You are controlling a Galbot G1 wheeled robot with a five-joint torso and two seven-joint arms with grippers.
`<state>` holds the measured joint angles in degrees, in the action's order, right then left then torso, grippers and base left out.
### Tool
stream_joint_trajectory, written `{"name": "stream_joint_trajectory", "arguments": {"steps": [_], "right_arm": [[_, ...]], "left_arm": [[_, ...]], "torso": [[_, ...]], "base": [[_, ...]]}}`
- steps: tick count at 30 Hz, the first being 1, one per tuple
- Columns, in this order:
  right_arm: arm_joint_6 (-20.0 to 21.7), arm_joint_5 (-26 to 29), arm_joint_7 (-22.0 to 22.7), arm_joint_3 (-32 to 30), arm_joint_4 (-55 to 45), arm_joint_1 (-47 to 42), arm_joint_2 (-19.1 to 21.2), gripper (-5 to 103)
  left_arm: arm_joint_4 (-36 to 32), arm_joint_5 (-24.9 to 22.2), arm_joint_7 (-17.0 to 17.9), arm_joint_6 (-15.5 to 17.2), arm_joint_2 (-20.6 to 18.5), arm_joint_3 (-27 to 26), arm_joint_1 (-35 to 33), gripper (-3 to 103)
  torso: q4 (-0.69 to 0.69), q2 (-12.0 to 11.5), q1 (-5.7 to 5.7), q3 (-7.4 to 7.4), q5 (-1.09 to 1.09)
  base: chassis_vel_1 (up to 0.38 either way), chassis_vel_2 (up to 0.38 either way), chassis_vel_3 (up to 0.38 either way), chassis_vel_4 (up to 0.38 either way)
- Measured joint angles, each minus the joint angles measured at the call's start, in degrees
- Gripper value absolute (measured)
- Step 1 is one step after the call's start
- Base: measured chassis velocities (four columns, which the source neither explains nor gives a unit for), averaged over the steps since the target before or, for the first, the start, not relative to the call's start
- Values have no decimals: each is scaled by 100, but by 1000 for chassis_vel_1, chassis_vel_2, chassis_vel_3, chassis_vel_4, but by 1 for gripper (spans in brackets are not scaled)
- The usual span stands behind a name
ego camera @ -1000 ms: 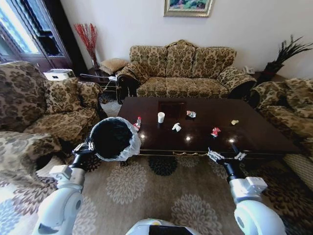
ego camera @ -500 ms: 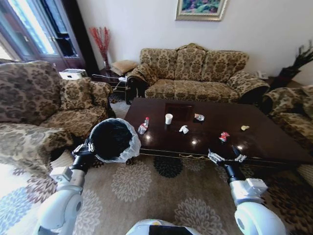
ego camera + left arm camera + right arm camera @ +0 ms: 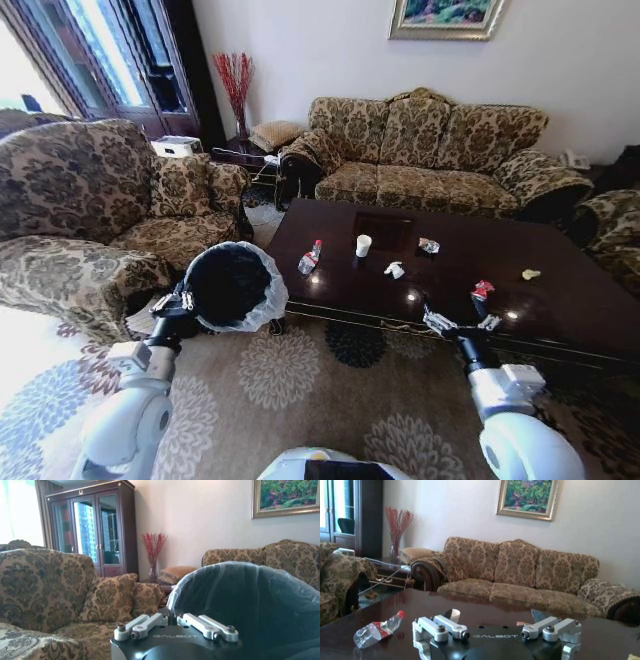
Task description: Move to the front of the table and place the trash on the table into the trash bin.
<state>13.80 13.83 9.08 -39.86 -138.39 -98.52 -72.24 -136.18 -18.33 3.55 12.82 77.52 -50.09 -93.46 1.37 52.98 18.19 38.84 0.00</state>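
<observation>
The trash bin (image 3: 232, 287) hides the table (image 3: 560, 305)'s near left corner. The paper cup (image 3: 452, 614) sits half behind the right gripper (image 3: 496, 634). The yellow scrap (image 3: 530, 274) is perhaps paper, too small to tell.

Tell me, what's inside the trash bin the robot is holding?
The trash bin, held by the left gripper, shows a dark inside with a whitish bag over its rim. No trash shows in it, though its bottom is too dark to see.
</observation>
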Motion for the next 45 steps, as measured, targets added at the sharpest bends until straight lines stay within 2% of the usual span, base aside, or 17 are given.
{"name": "stream_joint_trajectory", "arguments": {"steps": [23, 29, 32, 33, 35, 36, 39, 40, 42, 43, 45], "right_arm": [[-39, -192, 21, 435, 158, 188, 103, 100], [-38, 364, -30, 1005, 708, 796, 302, 100], [-84, 492, -103, 1119, 1007, 981, 383, 100], [-143, 536, -178, 1137, 1151, 1016, 414, 100], [-264, 621, -290, 1208, 1468, 1173, 499, 100], [-264, 621, -290, 1208, 1468, 1173, 499, 100], [-538, 722, -305, 1794, 2179, 1822, 623, 100], [-538, 722, -305, 1794, 2179, 1822, 623, 100], [-641, 824, -149, 2610, 2719, 2523, 613, 100], [-641, 824, -149, 2610, 2719, 2523, 613, 100], [-676, 992, -8, 3343, 3246, 3258, 530, 100]], "left_arm": [[-87, 26, 94, -14, 54, 9, -97, 3], [-56, -66, 282, -91, 7, -62, -126, 3], [41, -144, 325, -93, -79, -72, -64, 3], [123, -196, 356, -80, -172, -32, 27, 3], [294, -328, 371, -37, -366, 68, 195, 3], [294, -328, 371, -37, -366, 68, 195, 3], [413, -547, 366, -6, -550, 78, 229, 3], [413, -547, 366, -6, -550, 78, 229, 3], [463, -639, 394, -10, -611, -37, 207, 3], [463, -639, 394, -10, -611, -37, 207, 3], [514, -711, 560, -19, -670, -83, 260, 3]], "torso": [[-2, -4, 11, 4, -2], [-1, 2, -8, -4, -1], [5, 1, -6, -2, 0], [4, 1, -4, -1, 0], [-9, -1, 3, 2, -2], [-9, -1, 3, 2, -2], [-5, -2, 6, 3, -1], [-5, -2, 6, 3, -1], [1, -1, 1, 1, 0], [1, -1, 1, 1, 0], [5, -1, -1, 1, -1]], "base": [[-175, 188, 176, -182], [7, -8, -9, 10], [38, -31, -26, 21], [0, 0, 0, 0], [0, 0, 0, 0], [0, 0, 0, 0], [0, 0, 0, 0], [0, 0, 0, 0], [0, 0, 0, 0], [0, 0, 0, 0], [0, 0, 0, 0]]}}
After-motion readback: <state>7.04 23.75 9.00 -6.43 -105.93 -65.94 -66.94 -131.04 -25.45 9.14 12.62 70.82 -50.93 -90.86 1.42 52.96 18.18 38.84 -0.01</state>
